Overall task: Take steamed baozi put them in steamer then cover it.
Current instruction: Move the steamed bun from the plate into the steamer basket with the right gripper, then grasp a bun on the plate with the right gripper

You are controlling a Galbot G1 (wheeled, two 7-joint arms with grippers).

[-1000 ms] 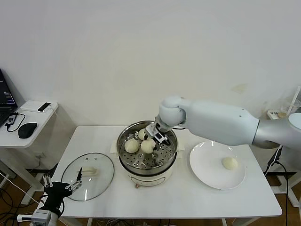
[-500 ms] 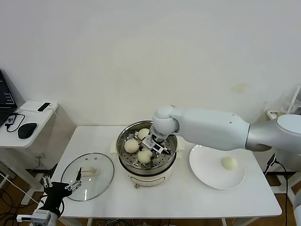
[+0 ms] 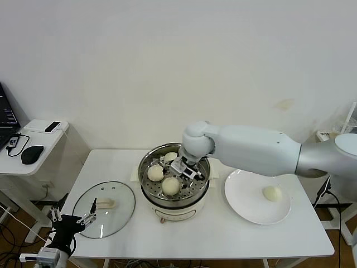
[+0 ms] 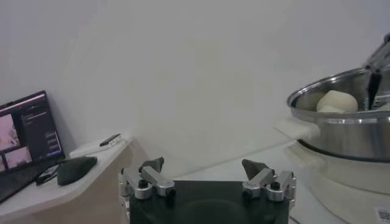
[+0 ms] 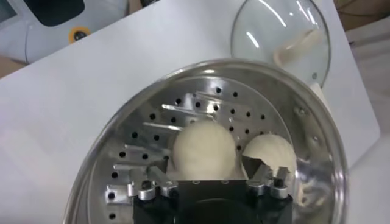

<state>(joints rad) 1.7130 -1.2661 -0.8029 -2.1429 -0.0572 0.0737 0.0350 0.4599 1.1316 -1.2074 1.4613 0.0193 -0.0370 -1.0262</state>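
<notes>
You have a white plate (image 3: 245,204) toward the right edge of the white bench (image 3: 223,240). Off its left edge stands a side desk (image 3: 39,146) carrying a black mouse (image 3: 32,154), a laptop (image 3: 6,120) and a small phone-like device (image 3: 52,127).

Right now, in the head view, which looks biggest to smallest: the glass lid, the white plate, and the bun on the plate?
1. The white plate and the glass lid look about alike; I can't rank them.
2. The bun is clearly smallest.
</notes>
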